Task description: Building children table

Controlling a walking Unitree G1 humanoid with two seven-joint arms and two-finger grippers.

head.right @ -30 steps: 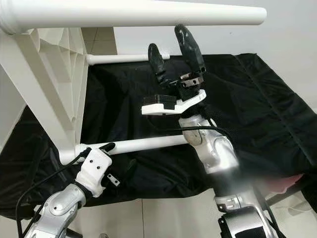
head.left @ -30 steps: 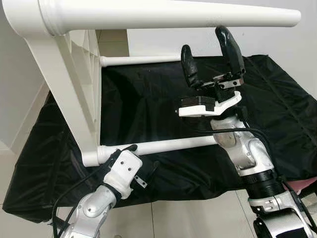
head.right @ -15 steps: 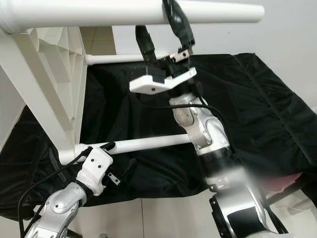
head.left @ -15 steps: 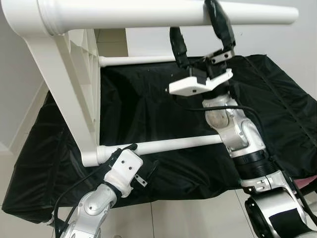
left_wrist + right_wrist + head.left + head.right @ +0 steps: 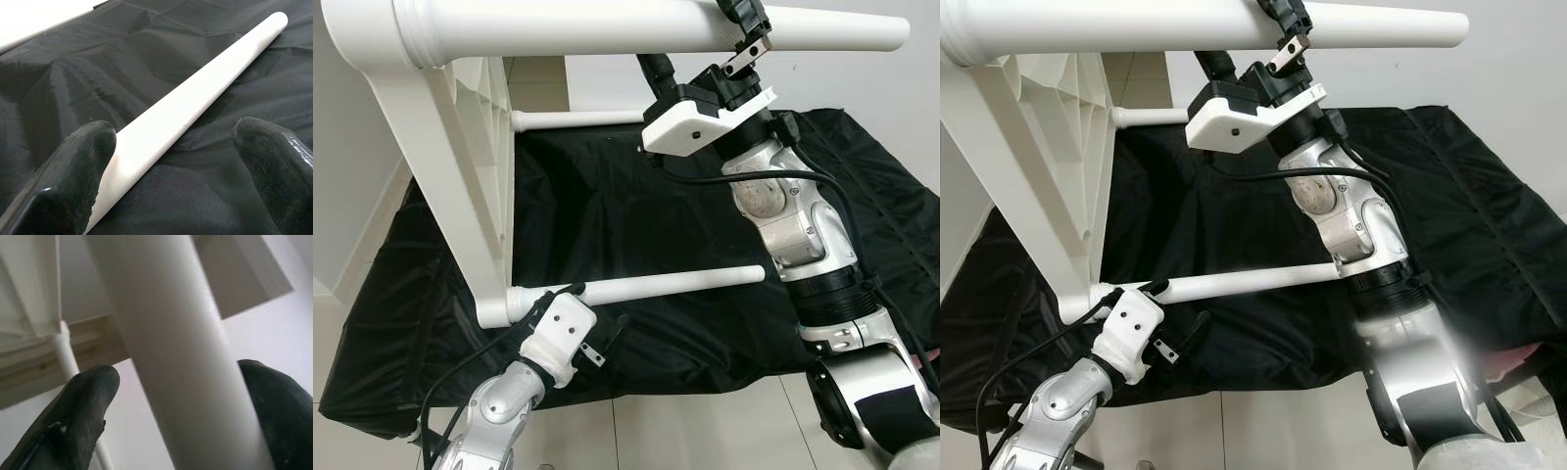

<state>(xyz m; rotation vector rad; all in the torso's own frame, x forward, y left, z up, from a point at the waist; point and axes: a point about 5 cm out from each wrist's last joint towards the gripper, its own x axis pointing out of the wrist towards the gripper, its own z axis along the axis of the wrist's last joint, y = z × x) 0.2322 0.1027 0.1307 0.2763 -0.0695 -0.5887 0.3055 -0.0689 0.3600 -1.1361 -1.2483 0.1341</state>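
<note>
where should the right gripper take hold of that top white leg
On the round shaft of the top leg, partway along, short of its free tapered tip. Come from below with open fingers straddling it, as the right gripper does: the leg lies level and bare there, while the table frame crowds its other end.

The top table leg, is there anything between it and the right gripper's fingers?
Nothing visible. The right gripper straddles the top table leg, one finger on each side with open gaps and nothing lodged in them. The left gripper likewise sits open around the lower leg.
</note>
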